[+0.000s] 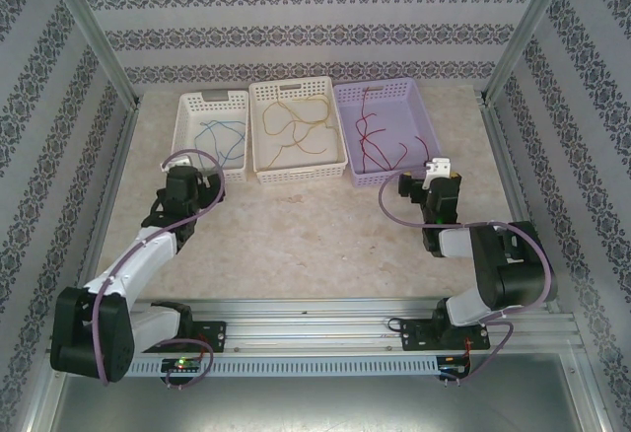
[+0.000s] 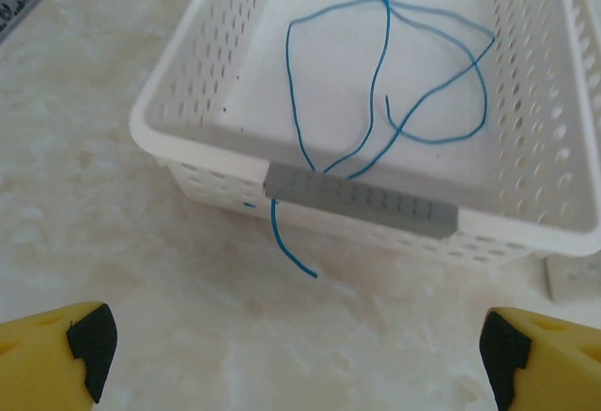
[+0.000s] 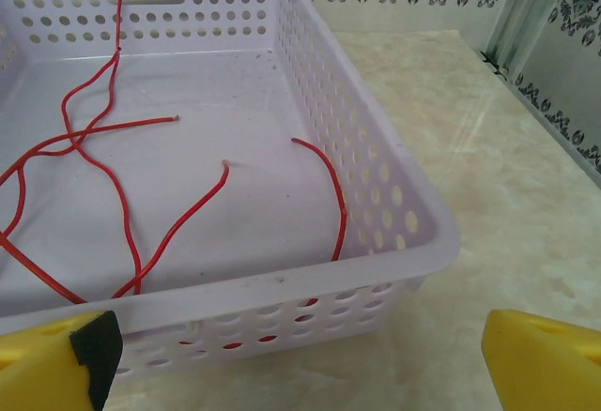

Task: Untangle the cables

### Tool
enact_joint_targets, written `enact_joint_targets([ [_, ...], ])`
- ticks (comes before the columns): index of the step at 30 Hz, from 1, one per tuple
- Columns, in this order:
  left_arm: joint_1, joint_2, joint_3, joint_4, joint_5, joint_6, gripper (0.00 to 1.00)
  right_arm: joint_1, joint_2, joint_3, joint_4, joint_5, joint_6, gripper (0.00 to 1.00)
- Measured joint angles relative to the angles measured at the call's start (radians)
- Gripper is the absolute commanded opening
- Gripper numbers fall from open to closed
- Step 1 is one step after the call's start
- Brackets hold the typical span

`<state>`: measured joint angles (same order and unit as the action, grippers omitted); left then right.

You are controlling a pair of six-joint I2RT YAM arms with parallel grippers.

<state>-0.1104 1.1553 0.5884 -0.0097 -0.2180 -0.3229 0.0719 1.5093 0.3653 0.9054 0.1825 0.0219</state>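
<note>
While the thin blue wires (image 2: 377, 64) lie in the white perforated plastic basket (image 2: 188, 101), one end droops over its near rim, so the left gripper (image 2: 293, 350), spread empty like the right gripper (image 3: 296, 355), should tuck it in.

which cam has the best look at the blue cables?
Left wrist. The blue cables are close and sharp in the white basket, and one end hangs over its near rim toward the table. Top external shows them as thin faint lines in that basket. Right wrist faces the lilac basket with the red cables.
</note>
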Motion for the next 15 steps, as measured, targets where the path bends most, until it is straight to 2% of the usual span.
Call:
enact_joint_targets([
  [11,-0.001,-0.016,-0.095,0.174,-0.025,0.111,1.0,0.0,0.0,0.0,0.013,0.012,0.0,0.98],
  [15,-0.001,-0.01,-0.156,0.29,-0.05,0.162,1.0,0.0,0.0,0.0,0.013,0.013,0.0,0.98],
])
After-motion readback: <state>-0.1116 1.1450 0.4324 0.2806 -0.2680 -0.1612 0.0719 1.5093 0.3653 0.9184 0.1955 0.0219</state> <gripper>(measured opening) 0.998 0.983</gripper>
